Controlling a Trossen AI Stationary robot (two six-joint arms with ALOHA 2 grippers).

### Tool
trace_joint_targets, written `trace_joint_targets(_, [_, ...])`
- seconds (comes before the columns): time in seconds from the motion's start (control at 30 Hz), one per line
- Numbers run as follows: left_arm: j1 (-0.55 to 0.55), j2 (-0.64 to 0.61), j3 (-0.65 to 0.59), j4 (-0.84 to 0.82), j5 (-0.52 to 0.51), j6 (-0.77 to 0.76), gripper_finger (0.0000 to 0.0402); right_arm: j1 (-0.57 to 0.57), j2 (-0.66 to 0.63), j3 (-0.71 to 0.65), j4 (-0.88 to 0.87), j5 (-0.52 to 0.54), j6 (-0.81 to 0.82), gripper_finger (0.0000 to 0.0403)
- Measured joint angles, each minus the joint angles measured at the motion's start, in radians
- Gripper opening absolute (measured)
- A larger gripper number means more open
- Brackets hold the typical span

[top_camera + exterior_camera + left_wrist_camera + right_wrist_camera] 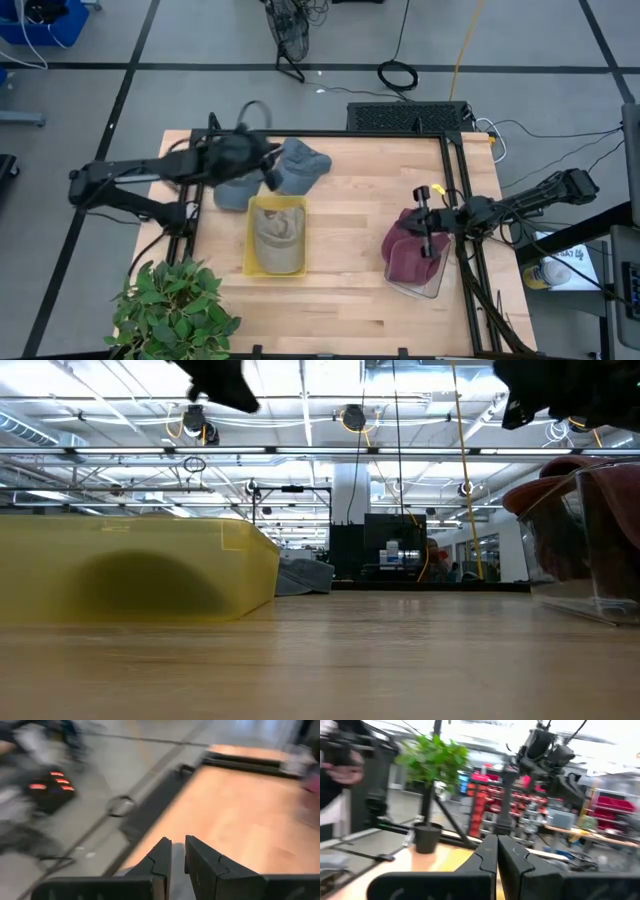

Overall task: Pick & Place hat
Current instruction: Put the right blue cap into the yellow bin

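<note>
A tan hat [277, 238] lies in the yellow bin [250, 250] at the table's middle. Grey-blue hats [300, 166] lie in a heap on the table behind the bin, and also show in the low view [305, 575]. Maroon hats [405, 255] fill a clear bin [432, 285] at the right. My left gripper [178, 854] is part open and empty, raised above the grey-blue hats [262, 158]. My right gripper [496, 851] is shut and empty, raised above the maroon hats [425, 222].
A potted plant [175, 310] stands at the table's near left corner. Bare wood [350, 220] lies between the two bins. A black frame rail [460, 200] runs along the table's right and far edges.
</note>
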Motion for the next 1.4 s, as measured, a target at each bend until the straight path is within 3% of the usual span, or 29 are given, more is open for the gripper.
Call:
trace_joint_targets(0.13, [0.084, 0.149, 0.115, -0.036, 0.212, 0.031, 0.006, -0.001, 0.0, 0.0, -0.019, 0.053, -0.027, 0.0001])
trace_joint_targets(0.47, [0.224, 0.498, 0.298, -0.104, 0.254, 0.024, 0.006, 0.0, 0.0, -0.008, -0.04, 0.049, -0.029, 0.0001])
trace_joint_targets(0.67, [0.303, 0.621, 0.34, -0.153, 0.442, 0.037, 0.0077, 0.0, 0.0, -0.009, -0.081, 0.049, -0.035, 0.0])
trace_joint_targets(0.87, [0.345, 0.67, 0.351, -0.192, 0.394, 0.057, 0.0157, 0.0, 0.0, -0.009, -0.106, 0.048, -0.034, 0.0])
trace_joint_targets(1.1, [0.348, 0.701, 0.35, -0.349, 0.391, 0.047, 0.0247, 0.0, -0.001, -0.009, -0.101, 0.048, -0.049, 0.0])
trace_joint_targets(1.4, [0.327, 0.718, 0.35, -0.362, 0.396, 0.054, 0.0283, 0.0, -0.001, -0.009, -0.105, 0.048, -0.048, 0.0])
